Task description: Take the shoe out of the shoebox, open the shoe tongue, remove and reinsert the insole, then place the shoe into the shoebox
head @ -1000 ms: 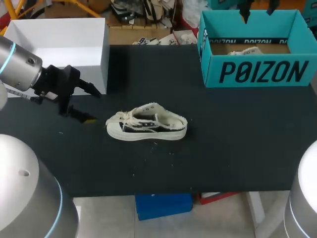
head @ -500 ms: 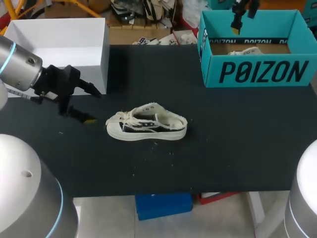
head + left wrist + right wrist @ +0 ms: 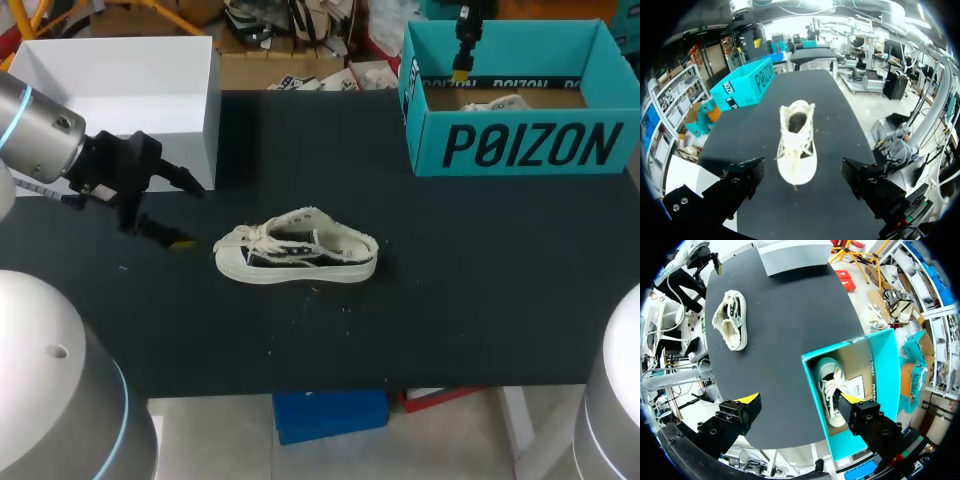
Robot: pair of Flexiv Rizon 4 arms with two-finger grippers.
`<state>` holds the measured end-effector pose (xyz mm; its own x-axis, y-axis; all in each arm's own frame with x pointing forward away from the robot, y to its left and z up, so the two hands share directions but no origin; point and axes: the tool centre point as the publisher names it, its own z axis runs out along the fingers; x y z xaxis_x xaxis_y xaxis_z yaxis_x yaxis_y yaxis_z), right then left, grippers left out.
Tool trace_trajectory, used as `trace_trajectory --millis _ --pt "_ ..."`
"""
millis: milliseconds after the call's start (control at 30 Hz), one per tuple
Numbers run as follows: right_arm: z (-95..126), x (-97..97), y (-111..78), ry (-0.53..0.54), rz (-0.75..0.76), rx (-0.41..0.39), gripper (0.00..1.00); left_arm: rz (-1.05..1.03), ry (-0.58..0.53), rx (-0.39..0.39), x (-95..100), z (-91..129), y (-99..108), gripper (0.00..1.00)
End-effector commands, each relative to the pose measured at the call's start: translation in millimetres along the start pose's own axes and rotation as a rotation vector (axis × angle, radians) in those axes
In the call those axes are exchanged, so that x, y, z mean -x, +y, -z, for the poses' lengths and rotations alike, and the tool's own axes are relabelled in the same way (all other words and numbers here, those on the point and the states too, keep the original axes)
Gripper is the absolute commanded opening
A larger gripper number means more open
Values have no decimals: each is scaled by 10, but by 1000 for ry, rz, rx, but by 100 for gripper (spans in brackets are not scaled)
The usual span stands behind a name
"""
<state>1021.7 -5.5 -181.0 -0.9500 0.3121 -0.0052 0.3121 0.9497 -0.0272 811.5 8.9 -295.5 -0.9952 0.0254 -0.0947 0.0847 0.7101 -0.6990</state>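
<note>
white box [image 3: 120,85] sitting in upper left of frame, at table's back corner | black table [image 3: 470,280] spanning the middle

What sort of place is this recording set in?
Probably a robot lab workbench: a black table, a shoe lying on it, a teal shoebox, and the left gripper open beside the shoe.
</note>
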Motion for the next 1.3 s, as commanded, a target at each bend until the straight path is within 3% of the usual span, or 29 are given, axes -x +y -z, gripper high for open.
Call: trace_trajectory --millis 33,267,433,600,1067,1300 --pt "26 -179 104 -20 -12 3 100 -2 -3 0 -1 -15 8 100" --pt "73 -409 309 -129 30 50 100 -2 -3 0 -1 -15 8 100" --pt "-35 -587 394 -185 107 76 100 -2 -3 0 -1 -15 8 100" --pt "-196 -805 421 -152 150 104 100 -2 -3 0 -1 -15 8 100" --pt "-384 -1458 498 -81 255 194 100 -2 -3 0 -1 -15 8 100" --pt "-384 -1458 498 -81 255 194 100 -2 -3 0 -1 -15 8 100"
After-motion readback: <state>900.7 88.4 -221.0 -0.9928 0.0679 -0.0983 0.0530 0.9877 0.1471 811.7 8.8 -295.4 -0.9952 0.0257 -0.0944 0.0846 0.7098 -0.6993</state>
